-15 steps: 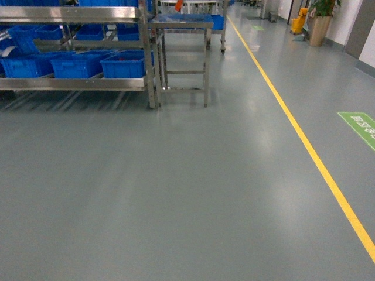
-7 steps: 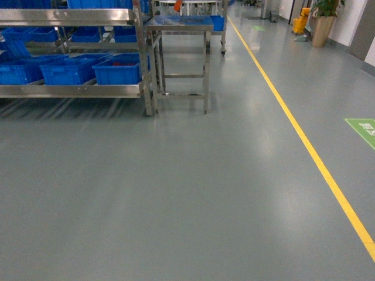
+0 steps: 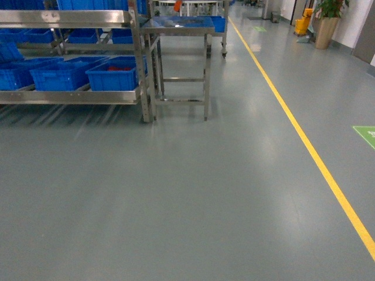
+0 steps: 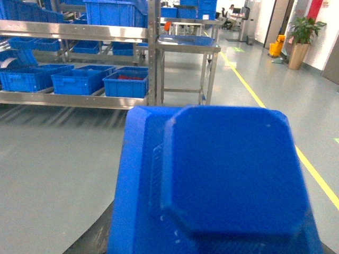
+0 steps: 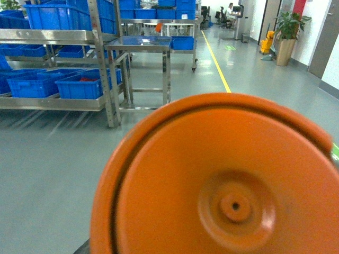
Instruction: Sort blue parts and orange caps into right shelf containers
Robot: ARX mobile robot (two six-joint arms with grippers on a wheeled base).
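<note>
A bright-blue blocky part fills the lower left wrist view, right in front of the camera, and my left gripper is shut on it with the fingers hidden behind it. An orange cap fills the right wrist view end-on, with my right gripper shut on it and its fingers hidden too. Neither gripper shows in the head view. Deep blue bins stand on the low level of a steel shelf rack at the far left, some way ahead over open floor. The same bins show in both wrist views.
A small steel table stands just right of the rack. A yellow floor line runs along the right, with a green floor mark beyond it. A potted plant and a yellow mop bucket stand far back right.
In the head view the rack and the steel table have slid left and a little lower, and the green floor mark has slid right. The robot's base is moving.
</note>
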